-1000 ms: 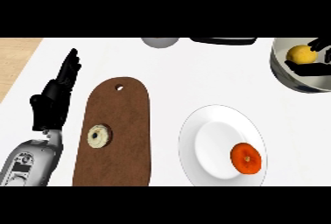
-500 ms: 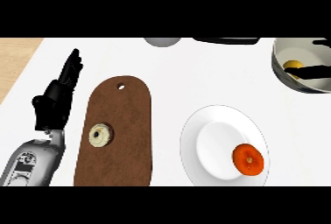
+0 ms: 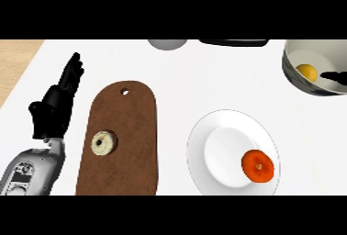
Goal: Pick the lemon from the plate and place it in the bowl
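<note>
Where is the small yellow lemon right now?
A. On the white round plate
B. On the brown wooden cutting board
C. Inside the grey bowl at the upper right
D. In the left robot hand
C: the small yellow lemon lies inside the grey bowl; the white round plate carries only an orange round fruit.

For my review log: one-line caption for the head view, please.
Lemon lies in the bowl, right hand beside it; left hand rests open.

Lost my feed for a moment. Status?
Left hand open, resting at left. Right hand over bowl, fingers unclear. Lemon in bowl. Nothing in the way.
</note>
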